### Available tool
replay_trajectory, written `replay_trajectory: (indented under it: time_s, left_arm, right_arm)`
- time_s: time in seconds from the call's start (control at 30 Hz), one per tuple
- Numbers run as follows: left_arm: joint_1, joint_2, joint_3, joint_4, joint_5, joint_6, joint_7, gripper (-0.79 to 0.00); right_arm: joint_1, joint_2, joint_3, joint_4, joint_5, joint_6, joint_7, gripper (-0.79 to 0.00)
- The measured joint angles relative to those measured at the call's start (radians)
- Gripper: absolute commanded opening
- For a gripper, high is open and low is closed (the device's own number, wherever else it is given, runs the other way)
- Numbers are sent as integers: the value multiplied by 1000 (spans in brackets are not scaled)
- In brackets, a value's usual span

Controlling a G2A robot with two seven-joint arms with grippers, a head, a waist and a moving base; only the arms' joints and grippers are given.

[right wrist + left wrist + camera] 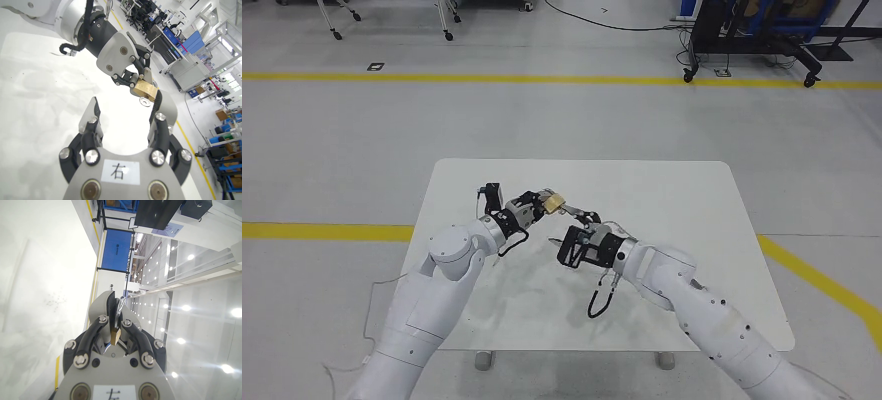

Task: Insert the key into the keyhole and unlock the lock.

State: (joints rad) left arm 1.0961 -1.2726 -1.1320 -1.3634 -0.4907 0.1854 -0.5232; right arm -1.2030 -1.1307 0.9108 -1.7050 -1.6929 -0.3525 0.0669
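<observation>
- Above the table [682,190], left claw [118,305] clamps the lock [145,89], key [145,101] seated in its base.
- Right claw [126,103], 2 fingers [166,106] apart, faces the key head, just beside 1 fingertip.

brass padlock [145,88]: small rectangular body, held above the table [682,190] in the left gripper [118,302], steel shackle [121,305] running between the fingers

silver key [145,101]: round head with a hole, blade seated in the keyhole in the padlock's base, head projecting
</observation>
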Motion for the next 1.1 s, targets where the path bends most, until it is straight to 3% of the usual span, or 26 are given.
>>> replay_trajectory:
  time_s: [0.23, 0.47, 0.6, 0.7, 0.9, 1.1]
  left_arm:
    - [1, 0, 7, -5, 25, 9, 6, -785]
    - [3, -1, 8, -10, 37, 6, 8, -785]
    - [5, -1, 10, -15, 50, -2, 4, -785]
    - [7, 0, 10, -19, 58, -17, -5, -785]
    - [14, 1, 6, -26, 69, -42, -17, -785]
    - [20, 1, 2, -29, 76, -73, -19, -785]
  right_arm:
    - [-20, -1, -29, -33, -222, 83, 45, -579]
    - [-22, -10, -46, -28, -297, 122, 81, -603]
    - [-20, -16, -51, -23, -314, 135, 91, -785]
    - [-19, -22, -52, -18, -315, 150, 94, -785]
    - [-26, -34, -34, -3, -240, 190, 80, -785]
    - [-48, -49, 41, 15, 80, 207, 5, -785]
